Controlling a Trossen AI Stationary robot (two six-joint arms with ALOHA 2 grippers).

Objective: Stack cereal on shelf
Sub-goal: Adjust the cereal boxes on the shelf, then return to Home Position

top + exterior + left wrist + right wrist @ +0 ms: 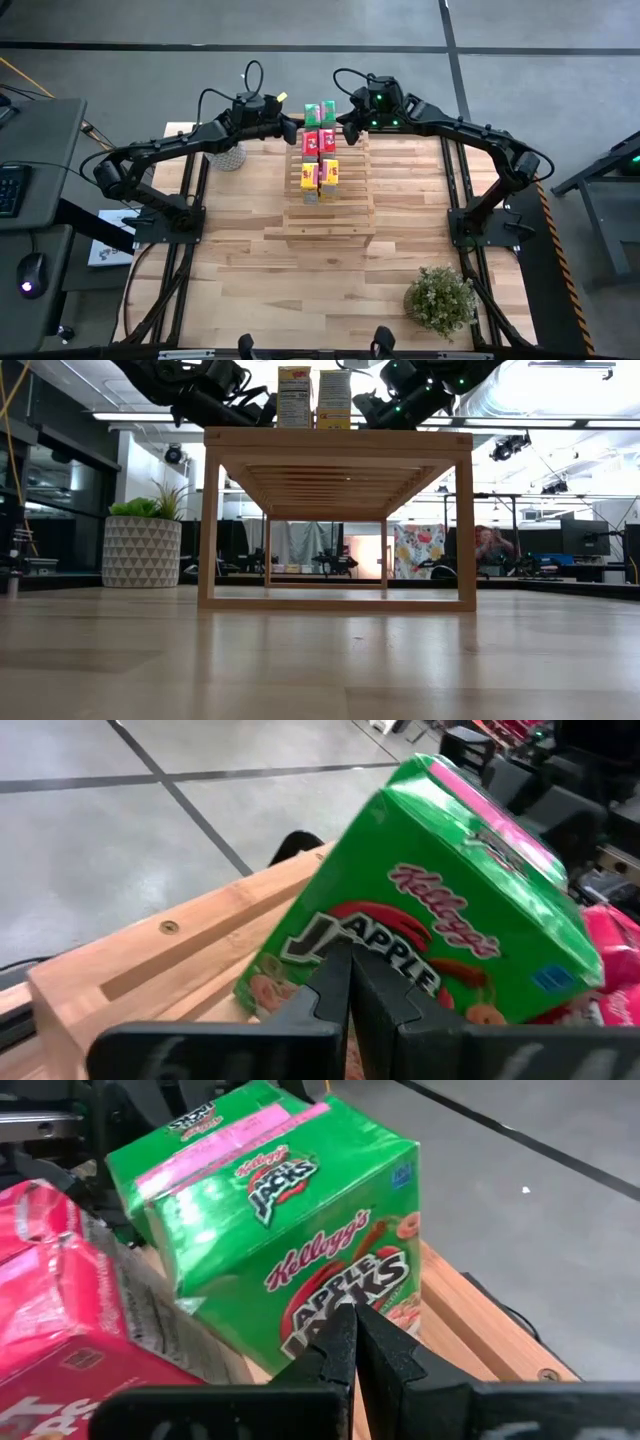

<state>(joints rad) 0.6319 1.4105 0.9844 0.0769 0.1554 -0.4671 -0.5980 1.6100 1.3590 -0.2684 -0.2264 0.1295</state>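
On the shelf [327, 190], 6 cereal boxes sit in 2 columns, the 2 green boxes [320, 111] at its far end. The left hand [291, 129] and right hand [345, 122] flank that green pair, each right beside its box, fingers pressed together, holding nothing.

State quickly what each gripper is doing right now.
Left gripper: shut, holding nothing, at a green cereal box.
Right gripper: shut, holding nothing, at the other green box.
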